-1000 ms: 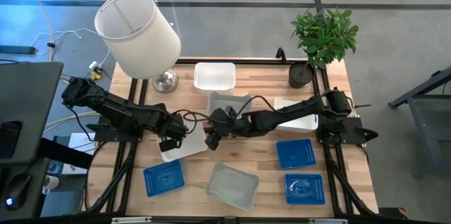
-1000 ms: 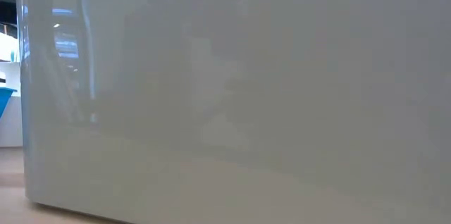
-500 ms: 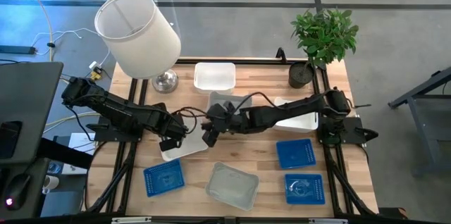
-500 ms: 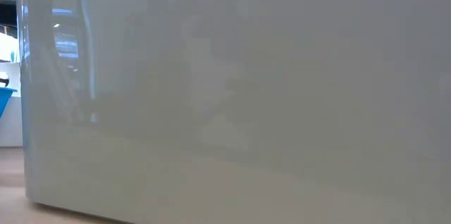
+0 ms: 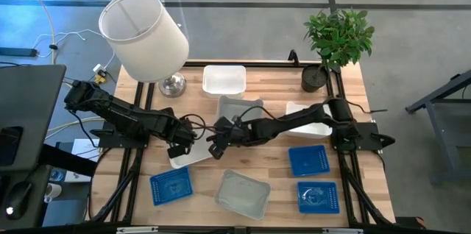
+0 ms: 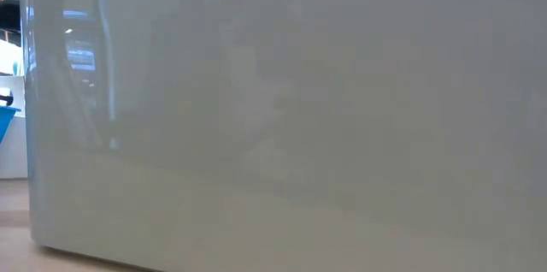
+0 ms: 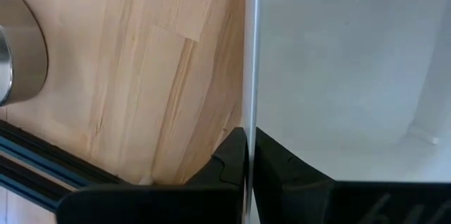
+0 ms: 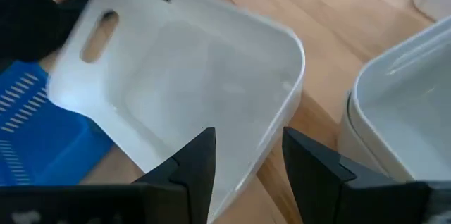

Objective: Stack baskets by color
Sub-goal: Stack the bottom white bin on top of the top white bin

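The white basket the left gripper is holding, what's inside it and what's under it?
Nothing shows inside the white basket. The left gripper is shut on its rim; the right gripper hangs open over its near rim. A blue basket sits partly under one end; the rest underneath is covered.

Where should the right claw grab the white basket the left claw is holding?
Probably the rim wall nearest the right claw, coming from the basket's right side. The left claw is shut on the opposite edge, near the handle slot, and this thin upright wall already lies between the right claw's open fingers.
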Available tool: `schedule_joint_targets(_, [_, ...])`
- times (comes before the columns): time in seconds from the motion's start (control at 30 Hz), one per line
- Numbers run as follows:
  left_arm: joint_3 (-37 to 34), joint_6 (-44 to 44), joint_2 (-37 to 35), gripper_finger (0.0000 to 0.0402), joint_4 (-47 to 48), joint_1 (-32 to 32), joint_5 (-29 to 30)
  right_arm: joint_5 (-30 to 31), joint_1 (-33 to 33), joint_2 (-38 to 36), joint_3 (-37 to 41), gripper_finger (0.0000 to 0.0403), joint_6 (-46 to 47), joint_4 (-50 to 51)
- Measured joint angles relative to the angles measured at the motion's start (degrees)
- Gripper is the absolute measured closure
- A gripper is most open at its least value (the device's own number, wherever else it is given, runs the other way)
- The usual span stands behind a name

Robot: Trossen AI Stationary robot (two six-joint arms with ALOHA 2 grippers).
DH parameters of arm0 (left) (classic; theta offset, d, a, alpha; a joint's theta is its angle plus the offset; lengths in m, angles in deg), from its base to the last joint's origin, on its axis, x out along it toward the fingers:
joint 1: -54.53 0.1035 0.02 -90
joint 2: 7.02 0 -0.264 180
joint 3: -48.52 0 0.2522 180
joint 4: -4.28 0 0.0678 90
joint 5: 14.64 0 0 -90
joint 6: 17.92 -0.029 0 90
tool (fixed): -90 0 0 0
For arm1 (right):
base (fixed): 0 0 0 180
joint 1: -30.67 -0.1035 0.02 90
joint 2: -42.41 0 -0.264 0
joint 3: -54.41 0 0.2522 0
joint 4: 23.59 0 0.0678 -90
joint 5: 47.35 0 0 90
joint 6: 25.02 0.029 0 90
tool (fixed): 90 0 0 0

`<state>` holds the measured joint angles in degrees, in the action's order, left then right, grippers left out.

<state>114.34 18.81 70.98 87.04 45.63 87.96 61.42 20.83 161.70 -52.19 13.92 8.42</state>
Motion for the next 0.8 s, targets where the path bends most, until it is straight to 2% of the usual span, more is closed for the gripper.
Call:
schedule_joint_targets(0.5, [0.0,-0.3,0.0,0.0402,-3.4,0.0,0.0,2.4,-1.2,0.5,0.0,0.0252,5.1,3.4])
schedule_joint_targets(0.8, [0.0,-1.5,0.0,0.0402,-5.7,0.0,0.0,0.5,-0.8,3.4,0.0,0.0252,7.4,4.3])
